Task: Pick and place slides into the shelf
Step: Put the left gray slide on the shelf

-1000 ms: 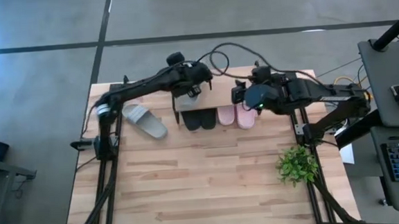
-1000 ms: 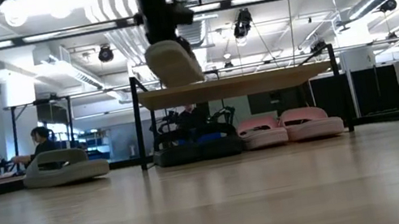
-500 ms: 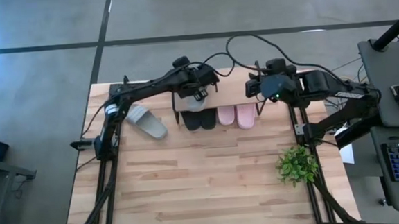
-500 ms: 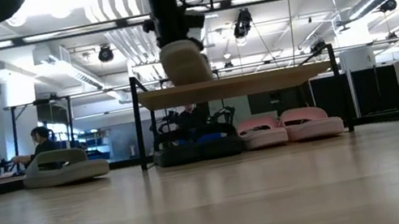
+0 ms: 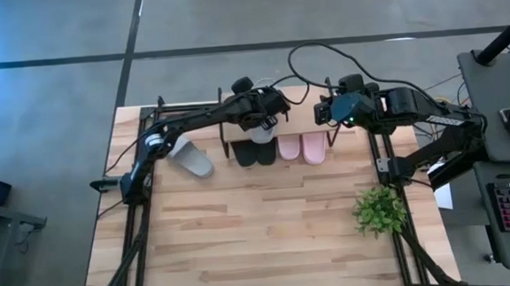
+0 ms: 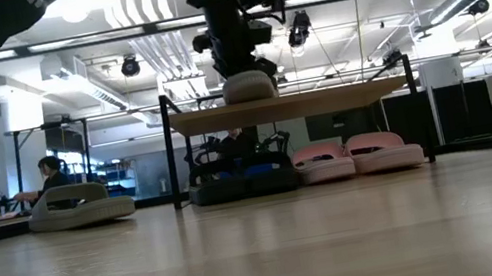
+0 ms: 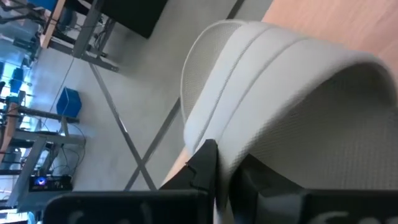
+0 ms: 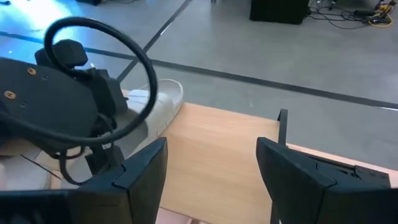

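A light grey slide sits level at the top plank of the shelf, near its left end, with my left gripper shut on it from above. Whether its sole touches the plank, I cannot tell. The second grey slide lies on the table left of the shelf. Two black slides and two pink slides stand side by side on the table under the plank. My right gripper hangs open over the shelf's right end, holding nothing. My left gripper pinches the edge of the grey slide's wide strap between its two fingers. The fingers slant down from the table's left side. The slide is level, its sole down at the shelf's top plank.
A small green plant stands on the table's right side, nearer than the shelf. Cables loop above the shelf's far side. The near half of the table is bare wood. A person sits far off in the room.
My left gripper has gone toward the table's right edge and down onto the shelf's top with the grey slide. The slide, tilted and clear of the plank before, is now level at the plank. My right gripper has drawn back toward the table's right and far edges, staying open.
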Available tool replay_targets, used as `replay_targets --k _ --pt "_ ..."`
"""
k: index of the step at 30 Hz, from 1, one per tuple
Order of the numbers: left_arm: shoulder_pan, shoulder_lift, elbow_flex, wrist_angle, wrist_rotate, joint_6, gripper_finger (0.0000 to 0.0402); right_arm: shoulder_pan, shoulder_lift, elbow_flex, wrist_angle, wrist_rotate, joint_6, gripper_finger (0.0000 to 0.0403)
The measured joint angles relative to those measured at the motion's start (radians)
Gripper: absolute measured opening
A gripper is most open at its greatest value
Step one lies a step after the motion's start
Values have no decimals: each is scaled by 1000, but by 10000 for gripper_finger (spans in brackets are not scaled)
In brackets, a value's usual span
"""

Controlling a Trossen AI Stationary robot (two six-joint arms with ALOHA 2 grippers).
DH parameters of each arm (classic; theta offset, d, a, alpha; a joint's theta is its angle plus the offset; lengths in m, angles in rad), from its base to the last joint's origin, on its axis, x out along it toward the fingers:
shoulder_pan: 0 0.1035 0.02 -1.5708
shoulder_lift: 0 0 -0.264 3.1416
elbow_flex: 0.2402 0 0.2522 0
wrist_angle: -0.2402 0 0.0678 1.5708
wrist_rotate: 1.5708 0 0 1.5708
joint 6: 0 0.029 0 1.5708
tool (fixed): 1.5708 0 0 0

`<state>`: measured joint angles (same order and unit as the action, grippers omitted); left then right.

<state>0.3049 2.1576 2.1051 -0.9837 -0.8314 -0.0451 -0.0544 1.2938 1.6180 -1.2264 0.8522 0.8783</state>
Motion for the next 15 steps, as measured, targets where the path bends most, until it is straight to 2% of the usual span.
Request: replay_targets --k 8,12,15 --pt "-11 -14 -5 71 25 -1 74 0 0 0 -1 0 -8 237" --pt "-12 -55 -5 67 140 -2 113 0 0 0 -2 0 -14 237" --pt "-13 -73 -5 26 178 -5 140 0 0 0 -2 1 -14 237"
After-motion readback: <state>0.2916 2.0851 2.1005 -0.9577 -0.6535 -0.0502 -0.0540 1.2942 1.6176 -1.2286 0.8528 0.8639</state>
